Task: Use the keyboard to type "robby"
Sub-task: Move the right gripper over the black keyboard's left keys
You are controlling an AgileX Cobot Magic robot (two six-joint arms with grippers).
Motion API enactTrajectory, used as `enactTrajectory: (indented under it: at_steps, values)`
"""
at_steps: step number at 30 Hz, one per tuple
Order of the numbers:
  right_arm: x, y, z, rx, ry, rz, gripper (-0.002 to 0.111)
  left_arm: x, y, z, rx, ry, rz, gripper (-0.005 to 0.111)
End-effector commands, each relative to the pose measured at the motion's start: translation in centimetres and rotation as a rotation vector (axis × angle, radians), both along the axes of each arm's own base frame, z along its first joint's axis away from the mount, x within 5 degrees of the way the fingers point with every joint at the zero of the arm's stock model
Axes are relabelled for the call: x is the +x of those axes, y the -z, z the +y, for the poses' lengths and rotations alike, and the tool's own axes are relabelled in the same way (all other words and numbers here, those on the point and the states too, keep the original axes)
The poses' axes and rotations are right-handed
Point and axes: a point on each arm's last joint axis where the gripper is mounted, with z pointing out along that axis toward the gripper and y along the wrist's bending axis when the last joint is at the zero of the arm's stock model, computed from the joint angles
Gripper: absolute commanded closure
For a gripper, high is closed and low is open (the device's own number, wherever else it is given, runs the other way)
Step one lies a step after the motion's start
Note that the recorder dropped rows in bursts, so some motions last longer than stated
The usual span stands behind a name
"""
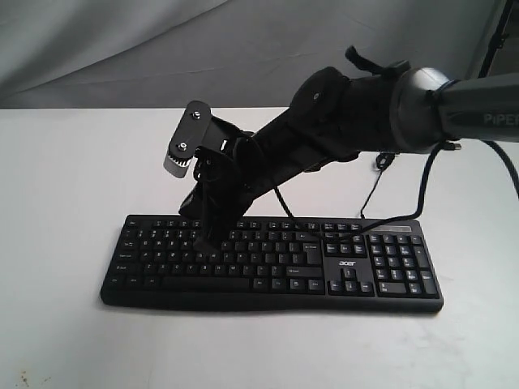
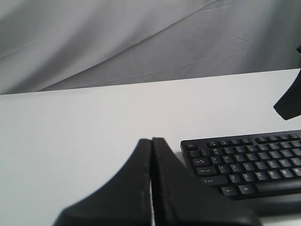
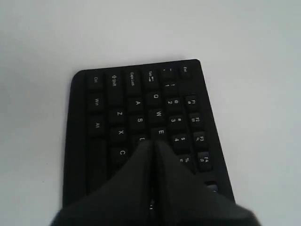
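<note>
The black keyboard lies flat on the white table, with its acer logo and number pad at the right end. My right gripper reaches across to the keyboard's left half with its tips just above the upper letter rows. In the right wrist view the right gripper is shut and empty, its tips beside the E key of the keyboard, hiding the keys beyond E. My left gripper is shut and empty, over bare table beside the Esc end of the keyboard. It does not show in the exterior view.
A thin black cable runs from behind the keyboard toward the back right. A grey cloth backdrop hangs behind the white table. Part of the right arm hangs dark at the edge of the left wrist view.
</note>
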Motion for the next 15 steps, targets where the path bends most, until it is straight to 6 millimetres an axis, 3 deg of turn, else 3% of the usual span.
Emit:
enactTrajectory:
  at_steps: [1, 15]
  values:
    - [0.0, -0.1, 0.8, 0.017, 0.026, -0.026, 0.108, 0.0, 0.1, 0.0, 0.001, 0.006, -0.005, 0.107]
    - [1.0, 2.2, 1.4, -0.019, 0.029, -0.004, 0.108, 0.0, 0.1, 0.0, 0.001, 0.006, -0.005, 0.107]
